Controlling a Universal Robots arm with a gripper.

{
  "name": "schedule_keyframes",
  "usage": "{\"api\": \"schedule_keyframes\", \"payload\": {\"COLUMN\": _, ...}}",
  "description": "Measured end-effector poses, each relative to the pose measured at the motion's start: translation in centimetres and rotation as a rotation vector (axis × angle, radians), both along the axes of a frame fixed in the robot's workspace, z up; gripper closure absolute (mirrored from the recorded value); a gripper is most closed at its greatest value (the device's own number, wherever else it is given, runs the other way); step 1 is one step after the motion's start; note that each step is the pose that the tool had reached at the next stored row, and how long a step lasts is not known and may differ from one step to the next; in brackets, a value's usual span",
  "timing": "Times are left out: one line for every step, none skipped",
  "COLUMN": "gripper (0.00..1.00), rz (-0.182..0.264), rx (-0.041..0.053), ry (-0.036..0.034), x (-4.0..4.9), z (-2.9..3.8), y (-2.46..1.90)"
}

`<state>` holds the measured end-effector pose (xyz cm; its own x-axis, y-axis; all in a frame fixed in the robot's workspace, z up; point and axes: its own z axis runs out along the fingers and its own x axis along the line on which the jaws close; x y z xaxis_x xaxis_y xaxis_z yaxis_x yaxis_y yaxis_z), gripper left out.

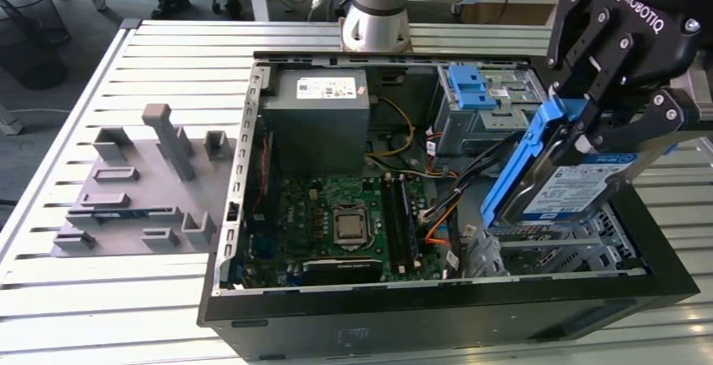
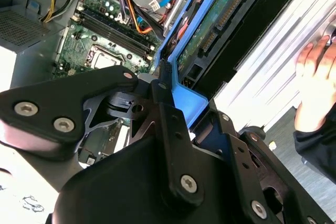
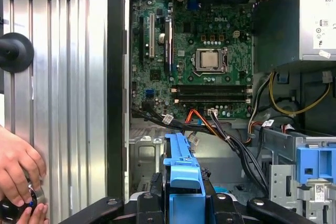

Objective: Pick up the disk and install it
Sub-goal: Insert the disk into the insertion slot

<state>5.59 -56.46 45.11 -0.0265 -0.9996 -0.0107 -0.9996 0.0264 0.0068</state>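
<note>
The disk [image 1: 570,188], a silver drive with a white-and-blue label in a bright blue bracket [image 1: 526,160], hangs tilted on edge over the metal drive cage [image 1: 568,252] at the front of the open computer case, on the exterior view's right. My gripper [image 1: 607,127] is shut on its upper end. In the second wrist view the drive's green circuit-board underside [image 2: 220,19] and the bracket [image 2: 184,95] run out from between the black fingers [image 2: 163,98]. In the first wrist view the bracket [image 3: 184,174] points toward the case floor beneath the cables.
The black case [image 1: 446,319] holds a motherboard [image 1: 346,219], a grey power supply [image 1: 317,123], a blue latch piece [image 1: 468,89] and loose cables [image 1: 446,206]. A grey fixture [image 1: 139,190] lies on the slatted table at the exterior view's left. A person's hand [image 3: 16,171] rests beside the case.
</note>
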Motion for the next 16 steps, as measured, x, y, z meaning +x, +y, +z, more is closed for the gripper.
{"api": "schedule_keyframes", "payload": {"gripper": 0.64, "rz": 0.0, "rx": 0.0, "ry": 0.0, "x": 0.1, "z": -0.04, "y": 0.0}}
{"api": "schedule_keyframes", "payload": {"gripper": 0.64, "rz": 0.0, "rx": 0.0, "ry": 0.0, "x": 0.21, "z": -0.07, "y": 0.0}}
{"api": "schedule_keyframes", "payload": {"gripper": 0.64, "rz": 0.0, "rx": 0.0, "ry": 0.0, "x": 0.32, "z": -0.1, "y": 0.0}}
{"api": "schedule_keyframes", "payload": {"gripper": 0.64, "rz": 0.0, "rx": 0.0, "ry": 0.0, "x": 0.44, "z": -0.14, "y": 0.0}}
{"api": "schedule_keyframes", "payload": {"gripper": 0.64, "rz": 0.0, "rx": 0.0, "ry": 0.0, "x": 0.54, "z": -0.17, "y": 0.0}}
{"api": "schedule_keyframes", "payload": {"gripper": 0.64, "rz": 0.0, "rx": 0.0001, "ry": 0.0, "x": 0.62, "z": -0.21, "y": 0.0}}
{"api": "schedule_keyframes", "payload": {"gripper": 0.64, "rz": 0.0, "rx": 0.0001, "ry": 0.0, "x": 0.71, "z": -0.25, "y": 0.0}}
{"api": "schedule_keyframes", "payload": {"gripper": 0.64, "rz": 0.0, "rx": 0.0, "ry": 0.0, "x": 0.79, "z": -0.28, "y": 0.0}}
{"api": "schedule_keyframes", "payload": {"gripper": 0.64, "rz": 0.0, "rx": 0.0, "ry": 0.0, "x": 0.87, "z": -0.32, "y": 0.0}}
{"api": "schedule_keyframes", "payload": {"gripper": 0.64, "rz": 0.0, "rx": 0.0, "ry": 0.0, "x": 0.95, "z": -0.36, "y": 0.0}}
{"api": "schedule_keyframes", "payload": {"gripper": 0.64, "rz": 0.0, "rx": 0.0, "ry": 0.0, "x": 1.02, "z": -0.41, "y": 0.0}}
{"api": "schedule_keyframes", "payload": {"gripper": 0.64, "rz": 0.0, "rx": 0.0, "ry": 0.0, "x": 1.09, "z": -0.46, "y": -0.01}}
{"api": "schedule_keyframes", "payload": {"gripper": 0.64, "rz": 0.0, "rx": 0.0001, "ry": 0.0, "x": 1.14, "z": -0.52, "y": -0.02}}
{"api": "schedule_keyframes", "payload": {"gripper": 0.64, "rz": 0.0, "rx": 0.0, "ry": 0.0, "x": 1.17, "z": -0.57, "y": -0.04}}
{"api": "schedule_keyframes", "payload": {"gripper": 0.64, "rz": 0.0, "rx": -0.0001, "ry": 0.0, "x": 1.19, "z": -0.62, "y": -0.08}}
{"api": "schedule_keyframes", "payload": {"gripper": 0.64, "rz": 0.0, "rx": -0.0002, "ry": 0.0001, "x": 1.2, "z": -0.67, "y": -0.12}}
